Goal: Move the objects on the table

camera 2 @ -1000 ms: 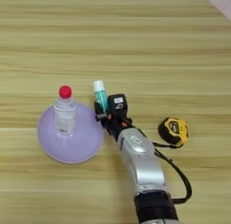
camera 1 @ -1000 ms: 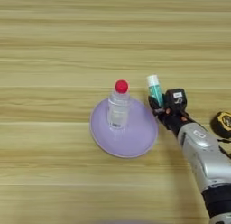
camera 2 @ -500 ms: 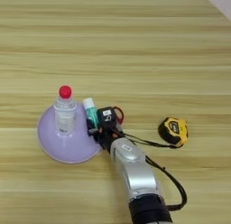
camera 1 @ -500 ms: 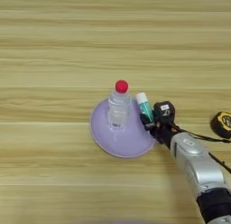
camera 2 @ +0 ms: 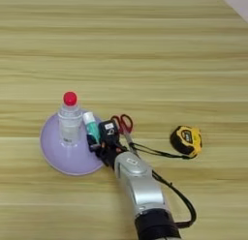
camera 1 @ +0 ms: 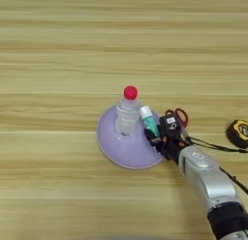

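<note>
**Glue stick held over the plate rim**

My silver forearm (camera 2: 138, 186) enters from the bottom edge and angles up and left. A black cable runs off it along the light-tan wooden table (camera 1: 58, 55) toward the right.

My claw of two black fingers (camera 1: 156, 136) sits at the right rim of the round lilac plate (camera 1: 109, 147). It is clamped on the small white glue stick with the green label (camera 1: 147, 119), white cap uppermost, the stick leaning up and left. The stick is over the plate's right side, just beside the clear plastic bottle with the red cap (camera 1: 127, 115), which stands upright on the plate. Whether the stick's base touches the plate I cannot tell.

Just right of my claw, the red-handled scissors (camera 2: 123, 125) lie on the table, handles away from me, blades partly under my wrist.

Further right, well apart, a yellow and black tape measure (camera 2: 186, 140) lies on the wood.
</note>
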